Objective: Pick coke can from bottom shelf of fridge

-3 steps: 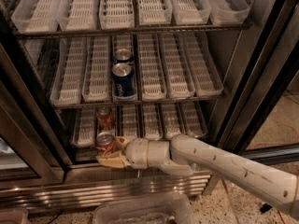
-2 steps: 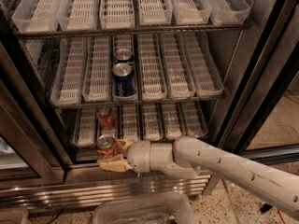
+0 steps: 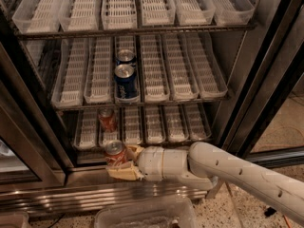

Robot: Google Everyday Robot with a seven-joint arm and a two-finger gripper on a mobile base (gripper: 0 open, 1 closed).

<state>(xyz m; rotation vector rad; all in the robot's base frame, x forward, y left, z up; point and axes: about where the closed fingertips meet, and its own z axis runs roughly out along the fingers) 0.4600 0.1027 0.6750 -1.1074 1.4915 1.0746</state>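
Fridge point(image 3: 266, 89) with wire racks, bottom shelf point(image 3: 156, 125) has the short white trays. Gripper point(image 3: 124, 163) is at that shelf's front left edge, tan fingers clamped on the coke can point(image 3: 115, 152): red, silver top, just above the steel base.

tool point(image 3: 120, 162) round coke can point(image 3: 114, 152), front-left of btm shelf point(image 3: 155, 125), 2nd can point(image 3: 107, 119) behind in tray

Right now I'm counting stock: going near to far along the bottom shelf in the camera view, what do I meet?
The gripper shut on the coke can at the front edge → second red can farther back.
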